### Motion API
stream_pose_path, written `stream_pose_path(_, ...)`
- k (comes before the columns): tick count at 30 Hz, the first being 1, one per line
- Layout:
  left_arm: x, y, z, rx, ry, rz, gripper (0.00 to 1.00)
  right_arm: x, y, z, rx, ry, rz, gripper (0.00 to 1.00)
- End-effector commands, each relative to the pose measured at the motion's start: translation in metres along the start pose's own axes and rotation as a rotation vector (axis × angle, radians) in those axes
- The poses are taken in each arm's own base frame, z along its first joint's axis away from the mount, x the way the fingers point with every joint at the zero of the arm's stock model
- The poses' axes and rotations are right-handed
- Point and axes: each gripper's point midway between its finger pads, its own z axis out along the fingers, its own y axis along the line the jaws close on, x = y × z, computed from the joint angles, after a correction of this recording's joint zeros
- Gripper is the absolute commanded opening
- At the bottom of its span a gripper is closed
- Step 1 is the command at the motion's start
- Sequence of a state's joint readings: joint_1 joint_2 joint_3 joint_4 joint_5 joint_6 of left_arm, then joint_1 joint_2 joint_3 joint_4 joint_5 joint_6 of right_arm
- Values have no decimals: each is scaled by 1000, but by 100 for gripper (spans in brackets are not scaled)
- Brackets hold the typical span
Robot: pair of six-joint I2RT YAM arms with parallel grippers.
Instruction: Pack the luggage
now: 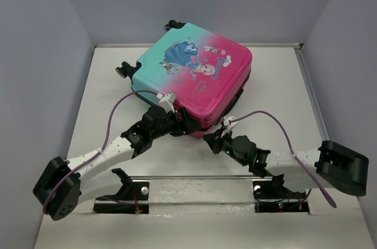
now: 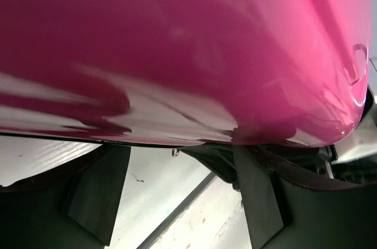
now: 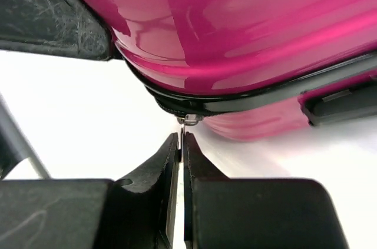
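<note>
The luggage (image 1: 194, 69) lies flat on the white table, its pink-to-teal shell with the princess print facing up and its halves together. My left gripper (image 1: 182, 122) is at the near pink edge. In the left wrist view its fingers (image 2: 97, 190) stand wide apart and empty just under the pink shell (image 2: 177, 55). My right gripper (image 1: 213, 137) is at the near pink corner. In the right wrist view it (image 3: 182, 137) is shut on the small metal zipper pull (image 3: 187, 120) that hangs from the black zipper trim (image 3: 235, 103).
The luggage's black wheels (image 1: 125, 71) point to the far left. Grey walls close in the table on three sides. A dark seam (image 1: 194, 177) runs across the table in front of the arm bases. Purple cables loop over both arms.
</note>
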State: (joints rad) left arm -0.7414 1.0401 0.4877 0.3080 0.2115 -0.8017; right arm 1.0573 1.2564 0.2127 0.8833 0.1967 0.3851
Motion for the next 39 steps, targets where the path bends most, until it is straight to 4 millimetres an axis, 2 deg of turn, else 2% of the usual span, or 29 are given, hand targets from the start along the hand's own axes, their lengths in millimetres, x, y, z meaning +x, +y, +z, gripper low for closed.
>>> stream_pose_path(1,-79,-73,7,168,-239,45,79,25,31,-14,35,146,-64,7)
stream_pose_path(2,-74,-75,13,166,-218,51,79,22,45,-14,22,154,-73,7)
stream_pose_path(3,-73,-85,16,185,-210,62,79,26,56,-14,8,168,-89,7)
stream_pose_path(4,-71,-90,18,193,-201,66,80,23,62,-11,13,164,-96,7)
stream_pose_path(5,-70,-92,20,196,-192,67,79,18,64,-7,37,150,-105,7)
stream_pose_path(6,-69,-96,24,204,-180,68,79,2,78,2,24,114,-105,7)
stream_pose_path(7,-67,-99,25,216,-165,71,79,5,79,10,37,117,-125,7)
stream_pose_path(9,-69,-105,26,220,-151,81,80,-17,93,26,51,30,-122,7)
stream_pose_path(12,-70,-110,23,207,-125,116,85,-39,97,48,84,-107,-126,7)
stream_pose_path(13,-74,-110,21,193,-135,124,87,-56,106,52,62,-190,-82,7)
stream_pose_path(14,-72,-103,18,155,-119,130,90,-51,103,56,76,-198,-87,7)
stream_pose_path(16,-90,-105,1,141,-166,156,98,-47,103,56,67,-207,-55,7)
stream_pose_path(17,-95,-103,-13,128,-176,160,99,-44,100,55,75,-204,-40,7)
stream_pose_path(18,-115,-95,-23,101,-221,162,99,-42,97,52,79,-203,-8,7)
stream_pose_path(20,-133,-89,-49,87,-261,166,99,-34,87,45,100,-182,4,7)
stream_pose_path(23,-174,-62,-81,6,-354,168,99,-28,84,39,98,-154,11,7)
stream_pose_path(24,-180,-46,-86,-48,-363,161,99,-27,84,38,99,-148,13,7)
stream_pose_path(25,-195,-26,-98,-96,-396,149,99,-29,80,38,108,-146,11,7)
stream_pose_path(28,-219,16,-112,-180,-443,96,99,-28,82,39,100,-138,7,7)
stream_pose_path(29,-236,42,-126,-237,-495,49,99,-27,82,39,100,-134,6,7)
stream_pose_path(32,-265,94,-129,-308,-536,-50,99,-27,80,39,95,-127,4,7)
stream_pose_path(34,-277,105,-125,-320,-533,-71,99,-26,80,39,95,-124,-2,7)
stream_pose_path(35,-281,116,-118,-332,-524,-86,99,-25,79,39,95,-120,-5,7)
stream_pose_path(39,-301,119,-105,-284,-536,-116,99,-20,79,39,91,-108,-11,7)
